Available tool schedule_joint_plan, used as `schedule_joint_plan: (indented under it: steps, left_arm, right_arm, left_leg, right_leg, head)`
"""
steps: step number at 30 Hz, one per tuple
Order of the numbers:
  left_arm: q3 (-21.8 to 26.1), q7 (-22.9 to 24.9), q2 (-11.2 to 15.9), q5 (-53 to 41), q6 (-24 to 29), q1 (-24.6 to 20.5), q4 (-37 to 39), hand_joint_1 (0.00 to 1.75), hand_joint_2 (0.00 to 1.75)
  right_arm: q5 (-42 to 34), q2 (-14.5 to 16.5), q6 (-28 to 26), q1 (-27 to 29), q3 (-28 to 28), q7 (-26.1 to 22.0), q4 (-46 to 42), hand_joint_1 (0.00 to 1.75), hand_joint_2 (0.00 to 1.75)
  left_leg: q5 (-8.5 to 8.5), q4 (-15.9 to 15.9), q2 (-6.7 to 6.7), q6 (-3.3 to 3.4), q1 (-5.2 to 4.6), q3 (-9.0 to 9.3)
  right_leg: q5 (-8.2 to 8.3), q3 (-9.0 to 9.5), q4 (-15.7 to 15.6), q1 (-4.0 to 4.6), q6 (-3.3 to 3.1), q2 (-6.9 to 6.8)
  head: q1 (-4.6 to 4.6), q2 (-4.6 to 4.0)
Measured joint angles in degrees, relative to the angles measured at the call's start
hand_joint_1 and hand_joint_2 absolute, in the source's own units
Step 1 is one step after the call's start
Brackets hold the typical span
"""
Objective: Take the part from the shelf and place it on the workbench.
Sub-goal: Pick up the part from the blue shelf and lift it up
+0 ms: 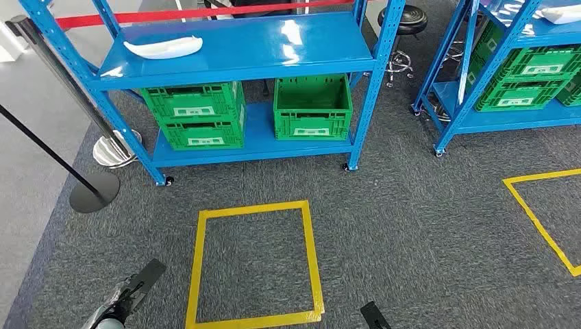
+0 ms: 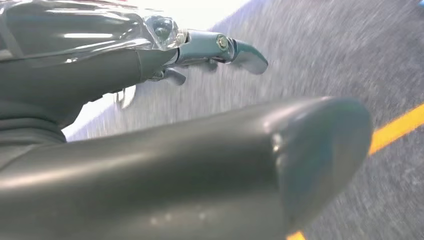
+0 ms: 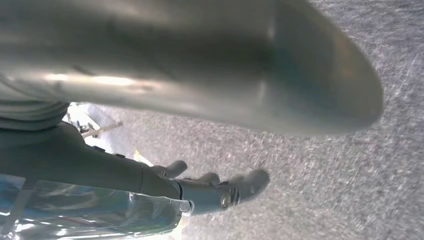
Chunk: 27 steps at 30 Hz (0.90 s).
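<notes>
A white moulded part [image 1: 164, 47] lies on the top shelf of a blue steel rack [image 1: 240, 48], toward its left end, at the far side of a grey carpeted floor [image 1: 411, 226]. Nothing touches the part, and both of the robot's hands are well apart from it.

On the rack's lower shelf, two green crates [image 1: 195, 115] are stacked at the left, and a single open green crate [image 1: 312, 107] stands just beside them to the right. A second blue rack [image 1: 493, 75] at the far right carries more green crates [image 1: 527, 75] and another white piece [image 1: 558, 14] on its upper shelf. A red barrier tape [image 1: 185, 14] runs behind the first rack, and a black stool [image 1: 403, 19] stands between the two racks, farther back.

A yellow taped square [image 1: 253, 264] marks the carpet in front of the first rack (a second taped outline [image 1: 541, 219] lies at the right). Two stanchion bases [image 1: 96, 188] sit at the left edge of the carpet.

The left hand [image 1: 137, 284] hangs low at the near left, beside the taped square; its wrist view shows the fingers [image 2: 240, 50] extended and the thumb apart, holding nothing. The right hand [image 1: 375, 315] enters at the near edge, and its wrist view shows the fingers [image 3: 240, 185] likewise stretched out over the carpet with nothing in them.
</notes>
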Motion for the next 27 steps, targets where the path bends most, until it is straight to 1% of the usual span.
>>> schedule_joint_plan:
  steps: [1,2,3,4,5,6,7,8,9,10,11,12,13,14,15,16,17,18,19,20,21,22,23,24,25,26,27]
  left_arm:
    - [-0.3,0.3,0.3,-1.0,0.0,-0.4,0.0,0.0,0.0]
    - [-0.5,0.4,0.6,-1.7,0.0,-0.7,-0.1,0.0,0.0]
    - [-1.0,0.8,1.1,-2.9,-0.1,-1.2,-0.1,0.0,0.0]
    - [-1.3,1.1,1.6,-3.7,-0.2,-1.6,-0.2,0.0,0.0]
    - [-1.7,1.2,1.9,-4.0,-0.3,-1.7,-0.2,0.0,0.0]
    - [-2.0,1.3,2.2,-4.2,-0.3,-1.7,-0.2,0.0,0.0]
    - [-2.2,1.3,2.5,-4.5,-0.4,-1.8,-0.3,0.0,0.0]
    - [-2.5,1.5,2.8,-4.9,-0.3,-1.8,-0.3,0.0,0.0]
    - [-2.8,1.7,3.1,-5.8,-0.3,-1.9,-0.3,0.0,0.0]
    - [-3.1,2.0,3.5,-6.9,-0.2,-2.0,-0.3,0.0,0.0]
    - [-3.4,2.5,3.9,-8.4,-0.1,-2.2,-0.3,0.0,0.0]
    - [-3.8,3.0,4.3,-10.4,-0.1,-2.5,-0.5,0.0,0.0]
    - [-4.2,3.5,4.7,-12.4,-0.1,-2.9,-0.6,0.0,0.0]
    - [-4.6,3.9,5.1,-14.6,-0.2,-3.4,-0.8,0.0,0.0]
    - [-5.0,4.3,5.5,-16.8,-0.5,-4.0,-1.0,0.0,0.0]
    - [-5.3,4.6,5.8,-18.6,-0.7,-4.7,-1.1,0.0,0.0]
    - [-5.6,5.0,6.0,-20.2,-1.1,-5.2,-1.2,0.0,0.0]
    - [-5.8,5.3,6.1,-21.4,-1.4,-5.7,-1.3,0.0,0.0]
    - [-6.1,5.5,6.2,-22.3,-1.6,-6.1,-1.3,0.0,0.0]
    - [-6.4,5.7,6.1,-23.1,-1.8,-6.4,-1.3,0.0,0.0]
    - [-6.7,6.0,6.1,-23.8,-1.9,-6.6,-1.4,0.0,0.0]
    - [-6.9,6.2,6.1,-24.5,-2.0,-6.7,-1.5,0.0,0.0]
    - [-7.2,6.3,6.1,-25.0,-2.1,-6.9,-1.5,0.0,0.0]
    - [-7.4,6.4,6.1,-25.3,-2.3,-7.1,-1.6,0.0,0.0]
    - [-7.7,6.5,6.0,-25.6,-2.4,-7.2,-1.7,0.0,0.0]
    - [-7.9,6.6,5.9,-25.9,-2.4,-7.3,-1.7,0.0,0.0]
    - [-8.1,6.7,5.9,-26.6,-2.4,-7.5,-1.8,0.0,0.0]
  right_arm:
    - [0.1,0.0,0.0,-0.1,0.0,0.0,0.0,0.0,0.0]
    - [0.2,0.1,0.0,-0.1,-0.1,0.0,0.0,0.0,0.0]
    - [0.4,0.2,0.0,-0.1,-0.1,0.0,0.0,0.0,0.0]
    - [0.5,0.3,0.1,-0.1,-0.2,0.0,0.0,0.0,0.0]
    - [0.5,0.4,0.1,-0.1,-0.2,0.0,0.0,0.0,0.0]
    - [0.6,0.4,0.1,0.0,-0.3,0.1,0.0,0.0,0.0]
    - [0.6,0.5,0.1,0.0,-0.3,0.1,0.0,0.0,0.0]
    - [0.7,0.5,0.1,0.0,-0.4,0.1,0.0,0.0,0.0]
    - [0.8,0.5,0.1,0.0,-0.4,0.1,0.0,0.0,0.0]
    - [1.0,0.6,0.1,0.0,-0.4,0.1,0.0,0.0,0.0]
    - [1.2,0.6,0.2,0.0,-0.4,0.1,0.0,0.0,0.0]
    - [1.4,0.6,0.4,0.0,-0.5,0.2,0.0,0.0,0.0]
    - [1.6,0.6,0.5,-0.1,-0.5,0.2,0.0,0.0,0.0]
    - [1.8,0.6,0.7,-0.2,-0.7,0.3,-0.1,0.0,0.0]
    - [2.0,0.7,0.7,-0.4,-0.8,0.3,-0.1,0.0,0.0]
    - [2.2,0.7,0.8,-0.5,-0.9,0.3,-0.1,0.0,0.0]
    - [2.3,0.7,0.8,-0.7,-1.0,0.3,-0.1,0.0,0.0]
    - [2.5,0.7,0.8,-0.6,-1.1,0.3,-0.1,0.0,0.0]
    - [2.5,0.7,0.8,-0.6,-1.2,0.3,-0.1,0.0,0.0]
    - [2.6,0.8,0.8,-0.4,-1.3,0.3,-0.1,0.0,0.0]
    - [2.7,0.8,0.8,-0.2,-1.3,0.3,-0.1,0.0,0.0]
    - [2.8,0.8,0.8,-0.1,-1.4,0.3,-0.1,0.0,0.0]
    - [2.8,0.8,0.8,0.0,-1.4,0.3,-0.1,0.0,0.0]
    - [2.9,0.8,0.8,0.1,-1.5,0.3,-0.1,0.0,0.0]
    - [2.9,0.7,0.8,0.3,-1.5,0.3,0.0,0.0,0.0]
    - [2.9,0.7,0.8,0.5,-1.6,0.3,0.0,0.0,0.0]
    - [3.0,0.7,0.8,0.5,-1.7,0.3,0.0,0.0,0.0]
  left_leg:
    - [-0.2,2.3,0.01,-0.1,0.0,-1.67]
    - [-0.84,4.5,0.02,-0.19,0.0,-3.35]
    - [-2.03,8.3,0.05,-0.35,0.01,-6.41]
    - [-3.58,11.5,0.05,-0.48,0.02,-9.49]
    - [-4.88,13.1,0.06,-0.54,0.03,-11.9]
    - [-5.17,12.9,0.07,-0.54,0.03,-13.56]
    - [-4.07,10.9,0.08,-0.51,0.03,-14.39]
    - [-1.49,7.6,0.16,-0.44,0.03,-14.52]
    - [2.3,4.0,0.41,-0.33,-0.01,-14.25]
    - [5.41,1.1,0.73,-0.19,-0.12,-13.83]
    - [7.55,-0.7,1.0,0.03,-0.27,-13.28]
    - [8.43,-1.4,1.12,0.37,-0.4,-12.85]
    - [7.99,-1.6,1.02,0.76,-0.49,-12.3]
    - [7.68,-1.9,0.77,1.2,-0.39,-11.51]
    - [7.28,-2.3,0.63,1.67,-0.25,-10.65]
    - [6.81,-2.6,0.53,2.06,-0.15,-9.63]
    - [6.2,-2.9,0.44,2.39,-0.06,-8.54]
    - [5.48,-3.2,0.38,2.62,-0.08,-7.46]
    - [4.73,-3.5,0.23,2.72,-0.1,-6.38]
    - [3.87,-3.8,0.05,2.75,-0.1,-5.12]
    - [2.92,-4.1,-0.1,2.76,-0.11,-3.77]
    - [1.89,-4.3,-0.22,2.73,-0.11,-2.32]
    - [0.76,-4.5,-0.29,2.66,-0.12,-0.79]
    - [-0.44,-4.7,-0.3,2.57,-0.12,0.54]
    - [-1.7,-4.9,-0.39,2.38,-0.18,1.92]
    - [-2.89,-5.1,-0.5,2.1,-0.27,3.07]
    - [-3.78,-5.5,-0.63,1.75,-0.34,4.33]
  right_leg:
    - [-0.27,0.36,-0.1,-0.03,-0.12,0.0]
    - [-0.55,0.77,-0.2,-0.05,-0.19,0.03]
    - [-1.1,1.61,-0.4,-0.09,-0.34,0.07]
    - [-1.68,2.49,-0.7,-0.12,-0.38,0.18]
    - [-2.3,3.42,-0.9,-0.15,-0.37,0.31]
    - [-2.98,4.37,-1.1,-0.19,-0.33,0.43]
    - [-3.72,5.29,-1.2,-0.26,-0.25,0.54]
    - [-4.48,6.14,-1.3,-0.32,-0.13,0.63]
    - [-5.27,6.99,-1.3,-0.34,0.06,0.7]
    - [-6.01,7.66,-1.3,-0.31,0.34,0.82]
    - [-6.68,8.28,-1.6,-0.26,0.72,0.9]
    - [-7.0,9.07,-1.8,-0.19,1.18,0.94]
    - [-6.97,9.66,-1.9,-0.14,1.63,0.93]
    - [-6.54,9.76,-1.2,-0.15,2.03,0.82]
    - [-5.46,8.91,1.1,-0.13,2.29,0.65]
    - [-4.47,6.8,4.6,-0.12,2.44,0.47]
    - [-3.98,3.77,8.8,-0.11,2.55,0.3]
    - [-4.44,0.46,12.7,-0.06,2.62,0.18]
    - [-6.24,-2.6,15.3,-0.01,2.72,0.14]
    - [-8.88,-5.19,16.3,0.04,2.78,0.13]
    - [-11.38,-7.14,15.9,0.13,2.76,0.13]
    - [-12.83,-8.52,14.3,0.24,2.63,0.12]
    - [-12.16,-9.42,11.5,0.39,2.35,0.11]
    - [-8.18,-9.87,8.1,0.62,1.89,0.1]
    - [-2.46,-9.89,4.9,0.9,1.42,0.09]
    - [2.61,-9.58,2.8,1.15,0.99,0.09]
    - [6.19,-9.1,1.8,1.38,0.58,0.14]
  head:
    - [-0.12,0.0]
    - [-0.2,0.01]
    - [-0.32,0.0]
    - [-0.42,0.0]
    - [-0.44,0.0]
    - [-0.45,0.0]
    - [-0.49,0.0]
    - [-0.49,0.0]
    - [-0.5,0.0]
    - [-0.54,0.0]
    - [-0.55,0.0]
    - [-0.58,0.0]
    - [-0.57,0.0]
    - [-0.56,0.0]
    - [-0.51,0.0]
    - [-0.42,0.01]
    - [-0.36,0.01]
    - [-0.26,0.01]
    - [-0.23,0.01]
    - [-0.2,0.0]
    - [-0.19,0.0]
    - [-0.18,0.0]
    - [-0.16,0.0]
    - [-0.15,0.0]
    - [-0.18,0.0]
    - [-0.2,0.0]
    - [-0.25,0.0]
